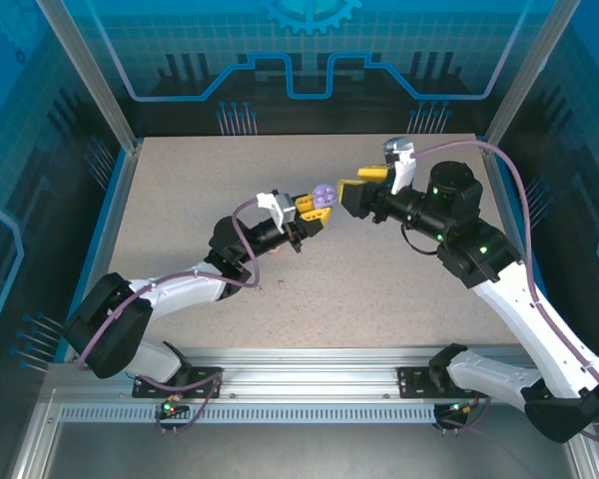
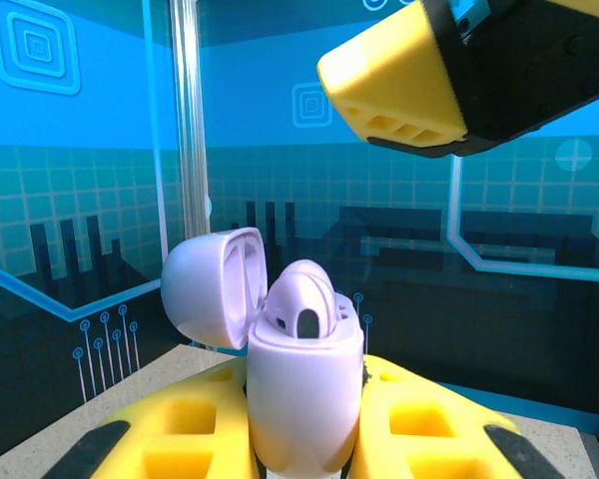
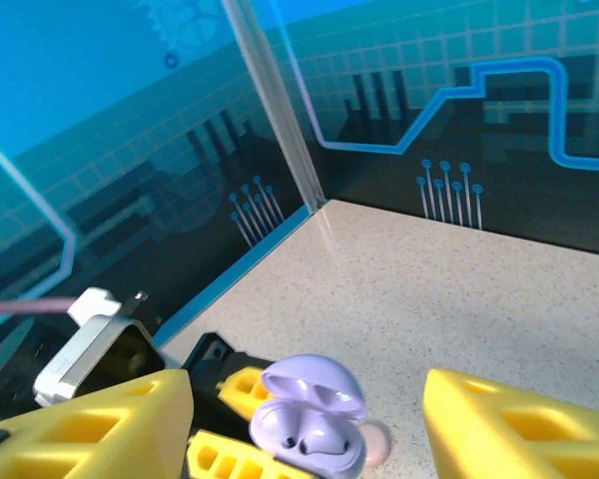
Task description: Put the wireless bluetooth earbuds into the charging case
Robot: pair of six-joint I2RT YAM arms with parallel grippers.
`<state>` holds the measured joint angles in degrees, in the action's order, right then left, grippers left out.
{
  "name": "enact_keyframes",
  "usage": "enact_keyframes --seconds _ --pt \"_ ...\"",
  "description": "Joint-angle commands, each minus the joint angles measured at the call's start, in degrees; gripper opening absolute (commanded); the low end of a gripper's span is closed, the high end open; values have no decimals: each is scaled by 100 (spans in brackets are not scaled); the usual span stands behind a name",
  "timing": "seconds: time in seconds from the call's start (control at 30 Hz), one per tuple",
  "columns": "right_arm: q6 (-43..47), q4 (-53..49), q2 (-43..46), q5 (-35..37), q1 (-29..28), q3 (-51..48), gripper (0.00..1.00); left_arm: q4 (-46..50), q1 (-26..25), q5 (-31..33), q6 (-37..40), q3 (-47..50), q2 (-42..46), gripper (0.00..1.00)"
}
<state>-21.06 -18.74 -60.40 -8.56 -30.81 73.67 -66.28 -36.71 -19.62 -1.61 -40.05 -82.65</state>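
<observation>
My bench (image 1: 180, 200) is a flat, speckled beige top with a blue rim along its left and right edges. A metal rail runs along its near edge. Two tiny pinkish specks (image 1: 263, 290) (image 1: 283, 285) lie on it left of centre, nearer the near edge than the far one. They are just beside each other and too small for me to tell what they are. In my right wrist view a pale pink rounded shape (image 3: 381, 446) shows low against the bench; I cannot tell what it is.
</observation>
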Motion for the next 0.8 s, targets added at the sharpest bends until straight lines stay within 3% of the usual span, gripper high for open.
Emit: enact_keyframes --seconds 0.0,0.5,0.77 --pt "-160 -627 -333 191 227 444 67 -95 -39 -117 -72 -233 87 0" --pt "-98 -2421 -2427 132 451 2417 66 113 -40 -354 -103 -258 -10 0" --pt "-9 -2698 -2507 -233 394 2231 63 53 -47 -158 -73 -288 -117 0"
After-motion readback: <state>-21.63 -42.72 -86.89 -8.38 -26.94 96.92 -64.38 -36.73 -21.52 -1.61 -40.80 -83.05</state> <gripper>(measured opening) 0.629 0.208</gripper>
